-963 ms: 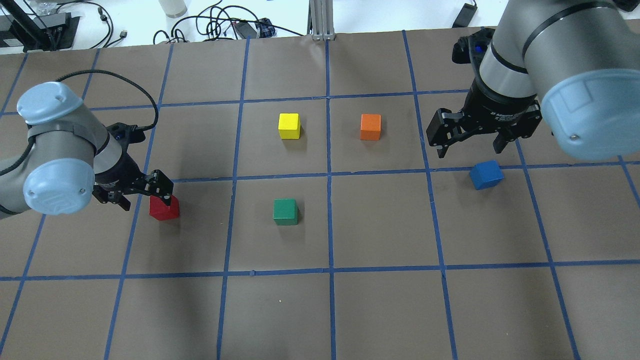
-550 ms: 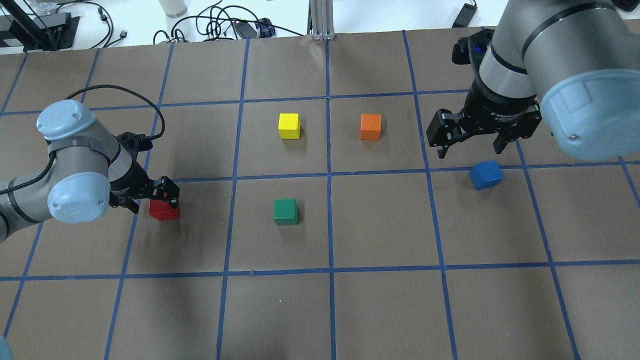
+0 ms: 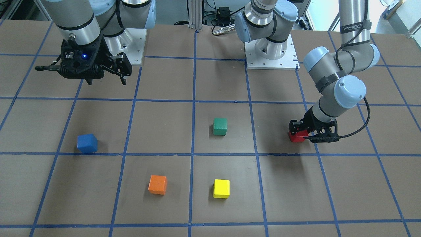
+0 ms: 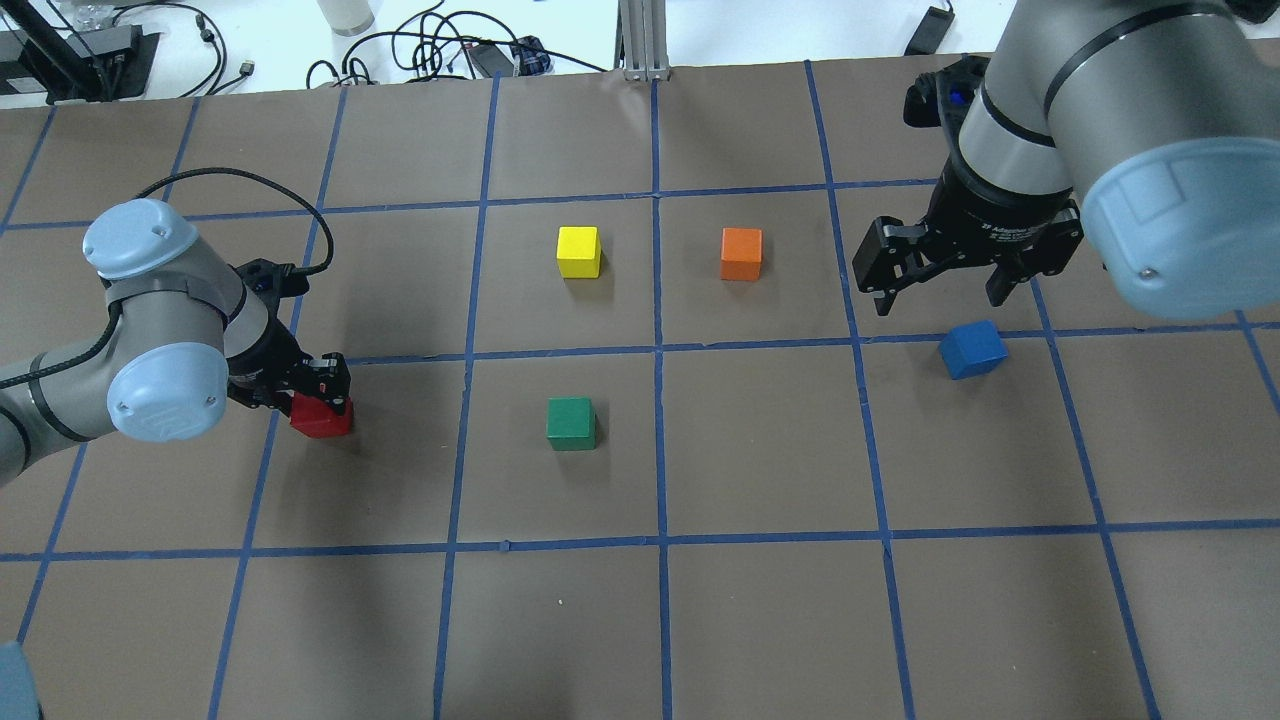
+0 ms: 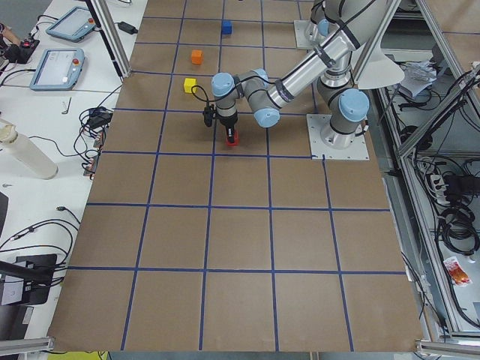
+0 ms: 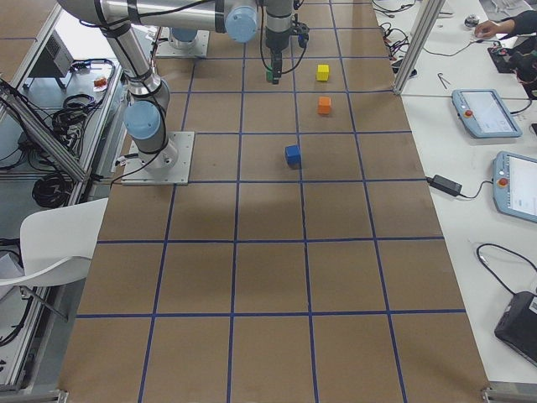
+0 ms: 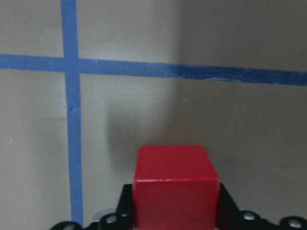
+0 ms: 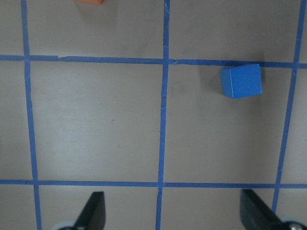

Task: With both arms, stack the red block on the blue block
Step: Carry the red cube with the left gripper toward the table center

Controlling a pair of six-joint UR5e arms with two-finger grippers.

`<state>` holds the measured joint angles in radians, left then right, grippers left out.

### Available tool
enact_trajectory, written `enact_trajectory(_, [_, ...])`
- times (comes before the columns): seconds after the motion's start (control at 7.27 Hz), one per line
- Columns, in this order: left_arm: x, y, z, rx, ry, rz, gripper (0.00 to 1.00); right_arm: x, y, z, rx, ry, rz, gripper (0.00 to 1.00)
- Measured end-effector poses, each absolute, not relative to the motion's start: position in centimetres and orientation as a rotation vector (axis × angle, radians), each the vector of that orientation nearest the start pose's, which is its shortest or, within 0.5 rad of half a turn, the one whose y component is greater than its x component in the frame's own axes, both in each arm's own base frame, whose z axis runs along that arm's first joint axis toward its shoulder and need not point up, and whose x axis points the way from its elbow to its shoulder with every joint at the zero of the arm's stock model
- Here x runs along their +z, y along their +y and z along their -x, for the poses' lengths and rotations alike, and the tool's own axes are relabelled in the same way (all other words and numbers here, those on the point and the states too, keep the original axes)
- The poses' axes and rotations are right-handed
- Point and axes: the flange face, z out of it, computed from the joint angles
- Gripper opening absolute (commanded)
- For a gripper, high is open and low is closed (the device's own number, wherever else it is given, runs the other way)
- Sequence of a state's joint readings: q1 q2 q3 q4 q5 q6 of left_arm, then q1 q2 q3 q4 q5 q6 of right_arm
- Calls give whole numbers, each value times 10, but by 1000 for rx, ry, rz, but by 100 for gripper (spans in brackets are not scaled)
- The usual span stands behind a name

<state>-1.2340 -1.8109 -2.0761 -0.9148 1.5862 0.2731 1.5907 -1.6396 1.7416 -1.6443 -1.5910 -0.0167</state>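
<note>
The red block (image 4: 324, 420) sits on the brown table at the left. My left gripper (image 4: 320, 398) is down over it and closing on it. In the left wrist view the red block (image 7: 175, 184) fills the space between the jaws. It also shows in the front view (image 3: 297, 137). The blue block (image 4: 972, 349) lies on the table at the right, slightly rotated. My right gripper (image 4: 940, 290) hangs open and empty above the table, just behind the blue block. In the right wrist view the blue block (image 8: 241, 80) is ahead and to the right of the open fingers.
A yellow block (image 4: 579, 251), an orange block (image 4: 741, 253) and a green block (image 4: 571, 423) stand in the middle squares between the two arms. Blue tape lines grid the table. Cables and gear lie beyond the far edge.
My left arm has come down and the gripper is closing on the red block, which has shifted slightly left. The right arm and blue block have not moved.
</note>
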Motion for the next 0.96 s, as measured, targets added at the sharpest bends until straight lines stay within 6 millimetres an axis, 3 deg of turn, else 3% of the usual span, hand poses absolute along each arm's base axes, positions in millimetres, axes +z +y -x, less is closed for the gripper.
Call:
enact_trajectory(0.28, [223, -517, -9, 112, 3222, 46, 10, 444, -455, -140, 45, 3161, 59, 100])
enact_trajectory(0.41, [238, -531, 20, 92, 3245, 12, 10, 444, -455, -140, 45, 3161, 59, 100])
enact_trajectory(0.55, [251, -542, 57, 81, 3249, 32, 10, 444, -455, -140, 45, 3161, 59, 100])
enact_trajectory(0.96, [273, -546, 189, 29, 3235, 113, 11, 444, -455, -140, 46, 3161, 60, 100])
